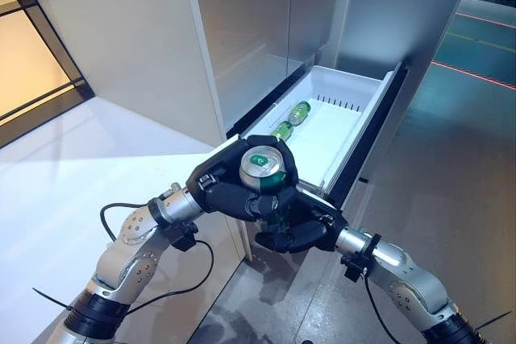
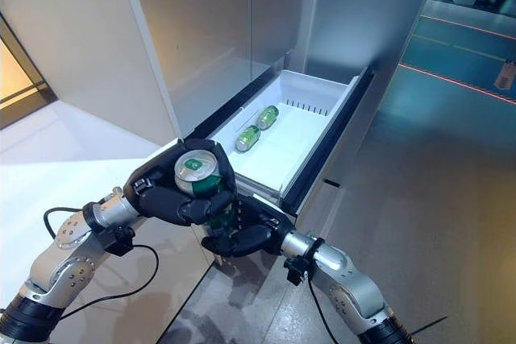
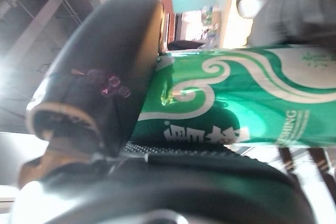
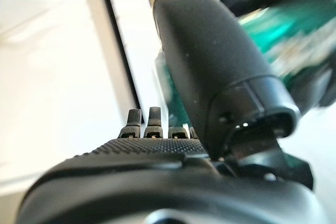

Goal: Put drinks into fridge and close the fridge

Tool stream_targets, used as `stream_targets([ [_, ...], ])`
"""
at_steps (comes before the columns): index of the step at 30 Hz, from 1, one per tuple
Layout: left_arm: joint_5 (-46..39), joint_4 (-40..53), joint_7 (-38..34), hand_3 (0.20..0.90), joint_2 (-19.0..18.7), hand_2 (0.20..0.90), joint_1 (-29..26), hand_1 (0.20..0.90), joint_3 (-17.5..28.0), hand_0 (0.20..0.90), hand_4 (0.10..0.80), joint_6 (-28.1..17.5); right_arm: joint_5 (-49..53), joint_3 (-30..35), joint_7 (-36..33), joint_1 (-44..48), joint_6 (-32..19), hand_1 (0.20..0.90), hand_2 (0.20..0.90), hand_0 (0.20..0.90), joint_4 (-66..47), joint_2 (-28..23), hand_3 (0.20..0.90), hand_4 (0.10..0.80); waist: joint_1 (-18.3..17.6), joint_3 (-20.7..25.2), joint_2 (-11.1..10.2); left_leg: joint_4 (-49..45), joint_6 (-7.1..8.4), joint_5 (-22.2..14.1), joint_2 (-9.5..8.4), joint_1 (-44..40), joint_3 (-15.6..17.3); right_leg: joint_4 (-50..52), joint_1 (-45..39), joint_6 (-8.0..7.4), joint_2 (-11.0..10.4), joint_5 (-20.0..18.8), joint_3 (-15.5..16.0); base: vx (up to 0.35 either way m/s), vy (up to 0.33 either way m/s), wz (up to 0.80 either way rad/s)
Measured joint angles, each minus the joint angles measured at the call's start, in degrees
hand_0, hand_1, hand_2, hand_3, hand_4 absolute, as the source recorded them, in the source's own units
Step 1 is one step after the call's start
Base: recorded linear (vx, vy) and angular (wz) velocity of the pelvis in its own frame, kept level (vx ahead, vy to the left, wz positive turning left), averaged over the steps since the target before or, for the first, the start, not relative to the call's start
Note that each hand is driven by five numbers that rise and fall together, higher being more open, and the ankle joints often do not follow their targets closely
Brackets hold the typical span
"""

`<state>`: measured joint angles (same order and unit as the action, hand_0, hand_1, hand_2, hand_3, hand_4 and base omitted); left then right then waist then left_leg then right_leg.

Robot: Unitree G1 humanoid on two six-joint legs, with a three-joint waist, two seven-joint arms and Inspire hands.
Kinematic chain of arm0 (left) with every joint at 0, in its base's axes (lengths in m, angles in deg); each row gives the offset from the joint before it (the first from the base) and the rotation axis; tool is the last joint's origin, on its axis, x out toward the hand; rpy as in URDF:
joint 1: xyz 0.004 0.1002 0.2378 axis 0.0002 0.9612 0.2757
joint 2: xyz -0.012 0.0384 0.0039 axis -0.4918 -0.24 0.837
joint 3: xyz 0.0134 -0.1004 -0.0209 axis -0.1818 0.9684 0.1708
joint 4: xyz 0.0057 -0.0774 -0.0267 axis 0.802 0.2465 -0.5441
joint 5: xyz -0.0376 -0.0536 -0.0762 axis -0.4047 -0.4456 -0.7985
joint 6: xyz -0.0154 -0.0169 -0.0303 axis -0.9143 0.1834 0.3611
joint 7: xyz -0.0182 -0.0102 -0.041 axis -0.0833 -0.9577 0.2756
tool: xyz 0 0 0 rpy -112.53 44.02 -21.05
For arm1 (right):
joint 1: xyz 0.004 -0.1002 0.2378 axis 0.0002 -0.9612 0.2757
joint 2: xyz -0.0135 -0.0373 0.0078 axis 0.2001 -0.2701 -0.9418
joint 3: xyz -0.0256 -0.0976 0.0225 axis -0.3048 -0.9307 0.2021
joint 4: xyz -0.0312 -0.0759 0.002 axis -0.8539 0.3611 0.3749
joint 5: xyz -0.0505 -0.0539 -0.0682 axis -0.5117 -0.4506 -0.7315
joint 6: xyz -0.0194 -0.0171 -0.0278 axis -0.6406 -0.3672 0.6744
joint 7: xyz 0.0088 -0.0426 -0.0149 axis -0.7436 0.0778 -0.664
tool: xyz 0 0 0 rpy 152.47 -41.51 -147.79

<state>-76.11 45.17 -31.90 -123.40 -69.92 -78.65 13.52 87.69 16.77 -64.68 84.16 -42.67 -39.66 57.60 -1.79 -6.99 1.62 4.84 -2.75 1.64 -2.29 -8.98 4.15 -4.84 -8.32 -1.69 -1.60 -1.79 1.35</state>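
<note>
My left hand (image 1: 222, 187) is shut on a green can (image 1: 263, 167) and holds it upright in the air, silver top up, in front of the open fridge drawer (image 1: 385, 101). The can's green side shows close up in the left wrist view (image 3: 236, 98). My right hand (image 1: 300, 227) sits just under and beside the left one, with its thumb (image 4: 210, 61) and curled fingers round the can's lower part. Green drinks (image 1: 299, 112) lie on their sides at the far left of the white drawer.
The fridge's tall grey doors (image 1: 242, 30) stand shut above the drawer. A white counter (image 1: 72, 175) lies to the left. Grey floor (image 1: 451, 167) stretches to the right of the drawer.
</note>
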Motion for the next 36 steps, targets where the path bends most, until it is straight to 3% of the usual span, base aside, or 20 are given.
stream_targets([
  [9, 0.05, 0.25, -1.69, 0.2, -2.15, 0.3, -0.37, 0.3, -1.84, 0.3, 0.1, 0.05, 1.08, -2.02, 0.1, 3.05, 2.93, 0.9, 0.9, 0.9, 0.1, -2.83, 0.9, 0.8, 0.29, -0.01, 0.01, -0.01, 0.0, 0.0, -0.04, 0.03, -0.05, 0.0, -0.01, -0.02, -0.02, 0.01, 0.06, 0.0, 0.0, 0.0],
  [18, -0.03, 0.25, -2.43, 0.2, -2.03, 0.3, -0.67, 0.3, -1.99, 0.3, 0.1, 0.14, 2.0, -2.64, 0.1, 4.79, 3.99, 0.9, 0.9, 0.9, 0.17, -3.83, 0.9, 0.8, 0.24, -0.01, -0.01, -0.01, 0.01, 0.02, -0.03, 0.01, -0.05, 0.0, -0.01, -0.01, 0.01, 0.0, 0.05, 0.0, 0.0, 0.0],
  [19, -0.03, 0.25, -2.45, 0.2, -1.98, 0.3, -0.67, 0.3, -1.99, 0.3, 0.1, 0.14, 2.51, -2.63, 0.07, 4.79, 4.11, 0.851, 0.851, 0.851, 0.27, -3.83, 0.842, 0.742, 0.25, -0.01, -0.02, -0.01, 0.01, 0.02, -0.03, 0.01, -0.05, 0.0, -0.01, -0.01, 0.01, 0.0, 0.05, 0.0, 0.0, 0.0],
  [20, -0.03, 0.25, -2.55, 0.2, -1.88, 0.3, -0.67, 0.3, -2.0, 0.3, 0.1, 0.14, 3.46, -2.64, -0.02, 4.78, 4.25, 0.533, 0.533, 0.533, 0.45, -3.79, 0.472, 0.372, 0.26, -0.01, -0.01, -0.01, 0.01, 0.02, -0.02, 0.01, -0.05, 0.0, -0.01, 0.0, 0.02, 0.0, 0.05, 0.0, 0.0, 0.0],
  [21, -0.03, 0.25, -2.72, 0.2, -1.79, 0.3, -0.67, 0.3, -2.0, 0.3, 0.1, 0.14, 4.06, -2.64, -0.15, 4.79, 4.51, 0.3, 0.3, 0.3, 0.45, -3.76, 0.2, 0.1, 0.27, -0.01, -0.01, -0.01, 0.01, 0.02, -0.02, 0.0, -0.05, 0.0, -0.02, 0.0, 0.02, -0.01, 0.05, 0.0, 0.0, 0.0],
  [36, -1.39, -0.38, -5.93, 0.2, -0.18, 0.3, -0.55, 0.3, -2.01, 0.3, 0.1, 0.14, 5.71, -3.94, -3.76, 4.78, 3.44, 0.3, 0.3, 0.3, 0.46, -3.27, 0.2, 0.1, 0.99, 0.06, -0.13, -0.02, 0.03, 0.04, -0.02, -0.11, -0.03, 0.0, -0.1, -0.01, 0.01, -0.07, 0.05, 0.0, 0.0, 0.0],
])
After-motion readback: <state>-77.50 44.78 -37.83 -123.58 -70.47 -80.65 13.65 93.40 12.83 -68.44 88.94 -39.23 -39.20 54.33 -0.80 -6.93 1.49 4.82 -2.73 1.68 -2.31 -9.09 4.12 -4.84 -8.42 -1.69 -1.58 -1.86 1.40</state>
